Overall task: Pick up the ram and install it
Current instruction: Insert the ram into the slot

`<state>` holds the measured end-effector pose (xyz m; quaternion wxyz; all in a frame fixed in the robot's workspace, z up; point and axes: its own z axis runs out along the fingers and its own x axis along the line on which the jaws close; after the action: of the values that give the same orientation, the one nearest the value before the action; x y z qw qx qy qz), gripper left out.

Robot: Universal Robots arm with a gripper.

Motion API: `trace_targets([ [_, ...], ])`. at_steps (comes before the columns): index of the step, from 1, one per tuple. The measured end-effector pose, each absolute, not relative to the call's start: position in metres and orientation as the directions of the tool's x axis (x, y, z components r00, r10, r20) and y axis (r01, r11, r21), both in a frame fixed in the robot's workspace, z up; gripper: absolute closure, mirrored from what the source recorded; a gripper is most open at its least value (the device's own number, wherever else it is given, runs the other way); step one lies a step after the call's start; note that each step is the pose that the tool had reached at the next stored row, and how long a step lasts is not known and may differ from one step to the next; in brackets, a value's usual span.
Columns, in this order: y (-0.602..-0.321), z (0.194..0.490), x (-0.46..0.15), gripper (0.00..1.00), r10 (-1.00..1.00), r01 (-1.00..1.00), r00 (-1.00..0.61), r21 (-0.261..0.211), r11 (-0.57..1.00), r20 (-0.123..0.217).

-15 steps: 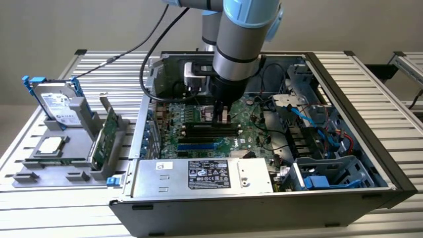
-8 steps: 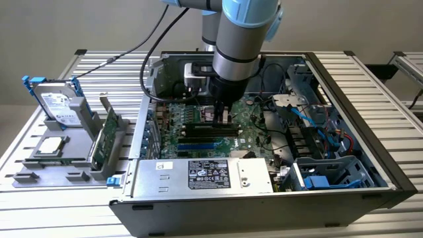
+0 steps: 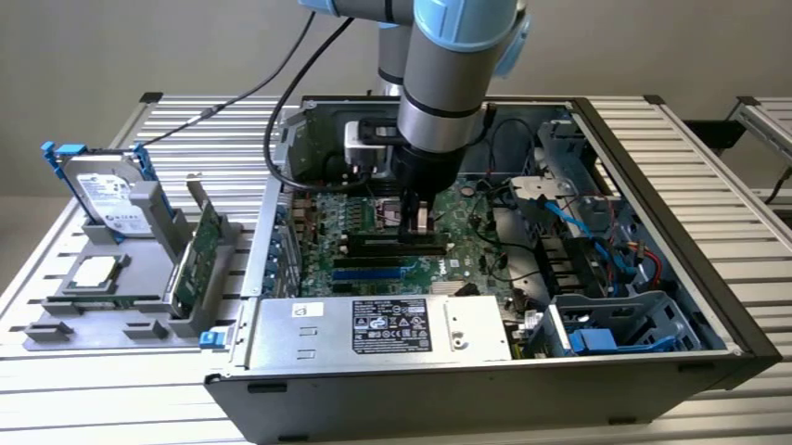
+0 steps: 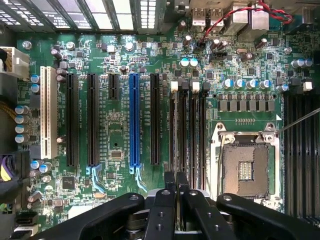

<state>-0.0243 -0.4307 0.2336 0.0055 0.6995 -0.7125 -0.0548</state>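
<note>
The pincer (image 4: pixel 175 176) hangs low inside the open computer case (image 3: pixel 470 403), with its tips over one end of the four black memory slots (image 4: pixel 187 135). These slots lie between the long expansion slots (image 4: pixel 134 120) and the bare CPU socket (image 4: pixel 247 167). Its fingers (image 4: pixel 162 210) are drawn almost together, leaving a thin dark sliver between them. It cannot be told whether the ram is pinched edge-on in that sliver or is already down in a slot

The likeliest trouble is misalignment. The slots sit tight side by side, so a stick slightly off line could land on a slot wall or straddle two slots. A downward push would then bend it or flex the motherboard (image 4: pixel 115 130). The pincer also looks closer to one end of the slot than to its middle. Uneven pressure could seat that end first and leave the other end standing proud with its latch unclosed. The white latches (image 4: pixel 174 86) would block the ends if they are not swung out, and a reversed notch would stop the stick outright. A grip on so thin an edge may also slip. The fingertips could then strike the slot, or the stick could skid onto the open socket just beside it, where the contacts lie exposed
</note>
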Motion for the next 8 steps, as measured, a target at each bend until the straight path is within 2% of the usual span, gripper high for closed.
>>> trace_targets([
  [8,-0.4307,0.2319,-0.0246,0.87,-0.998,-0.996,-0.018,0.086,0.012,-0.067],
])
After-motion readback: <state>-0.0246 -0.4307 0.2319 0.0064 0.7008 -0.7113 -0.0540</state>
